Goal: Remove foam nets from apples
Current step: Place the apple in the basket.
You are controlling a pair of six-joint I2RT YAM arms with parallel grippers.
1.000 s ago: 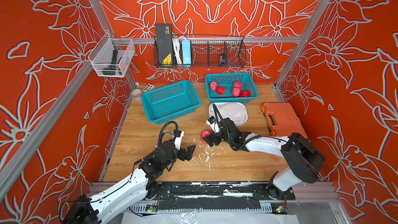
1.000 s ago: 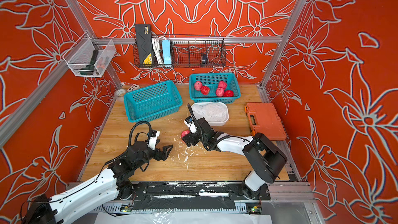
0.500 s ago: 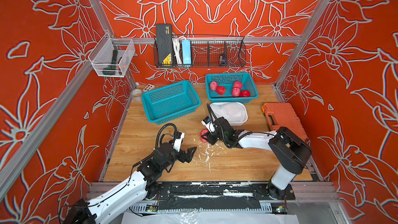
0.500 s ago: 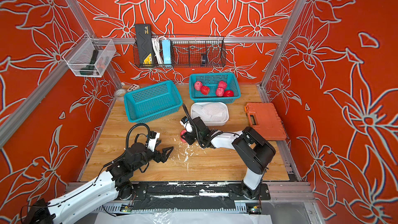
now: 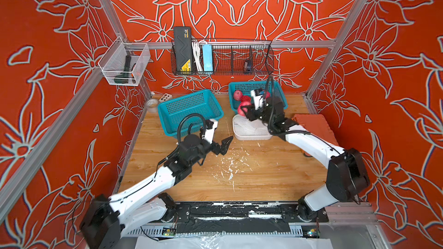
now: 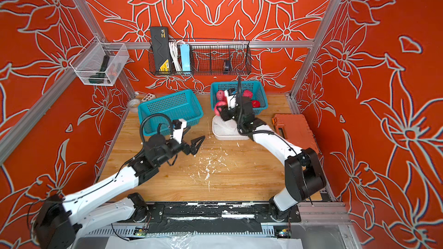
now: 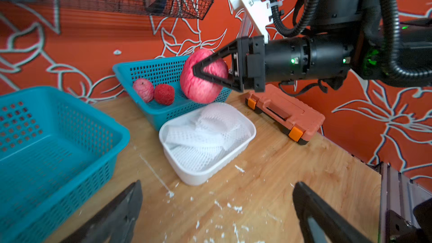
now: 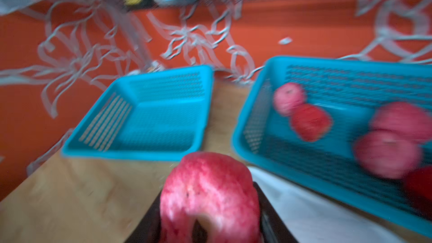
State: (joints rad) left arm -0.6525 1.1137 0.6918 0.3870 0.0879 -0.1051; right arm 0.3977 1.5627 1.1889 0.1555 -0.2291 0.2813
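While raised off the worktop [image 7: 268, 171] beside the far edge of the white tray [image 7: 198, 178], clamped the right pincer [image 7: 198, 71] on a bare pink apple [image 7: 203, 90], one finger either side. Noted loose foam nets [image 7: 205, 134] heaped in that tray. Held the left pincer [image 7: 217, 213] spread wide, empty, low over the worktop. Counted further apples [image 7: 143, 90] in the teal basket [image 7: 149, 66] behind.

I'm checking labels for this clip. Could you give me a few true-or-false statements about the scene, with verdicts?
1. The right gripper holds a bare apple. True.
2. Foam nets lie in the white tray. True.
3. The left gripper grips a net. False: it is open and holds nothing.
4. Both blue baskets hold apples. False: apples lie only in the basket behind the tray; the other basket holds none.
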